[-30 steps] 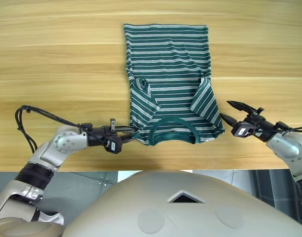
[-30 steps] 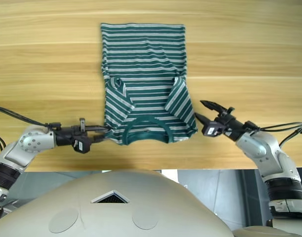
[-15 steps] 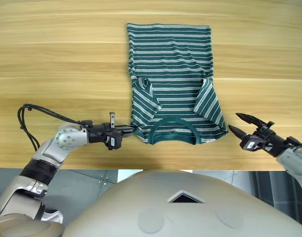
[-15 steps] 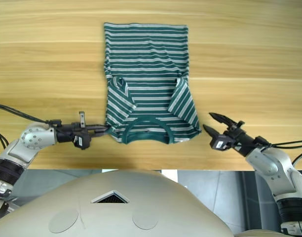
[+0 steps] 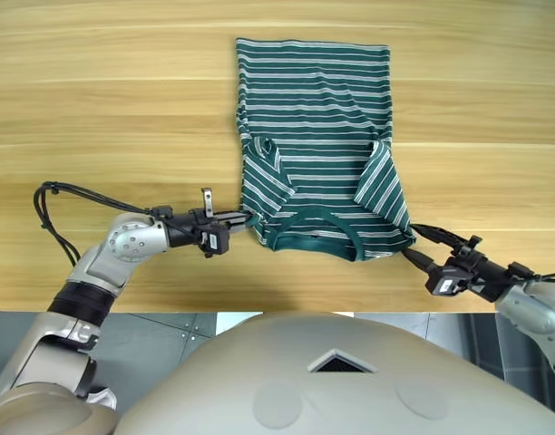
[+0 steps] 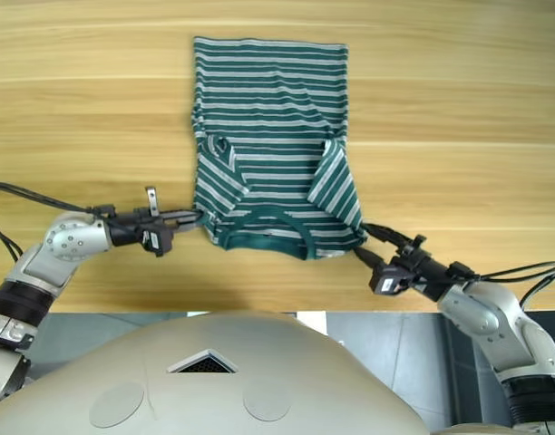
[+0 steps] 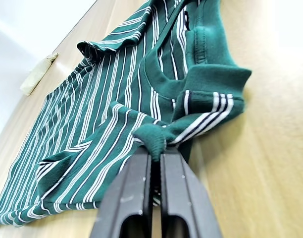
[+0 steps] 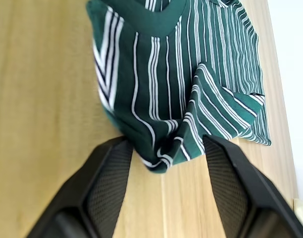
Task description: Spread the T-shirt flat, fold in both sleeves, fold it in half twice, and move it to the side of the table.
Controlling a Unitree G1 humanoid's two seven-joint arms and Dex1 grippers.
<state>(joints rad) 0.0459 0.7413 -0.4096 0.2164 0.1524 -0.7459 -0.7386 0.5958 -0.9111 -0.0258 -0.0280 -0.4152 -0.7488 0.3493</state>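
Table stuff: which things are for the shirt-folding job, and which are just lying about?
For the job: striped T-shirt; left claw, shut on one shoulder corner; right claw, open around the other corner; wooden table.
Lying about: small tan strip at the table's edge.

Open table (image 5: 105,100) surface left, right of T-shirt (image 5: 314,109); shirt lies flat, low, centre.
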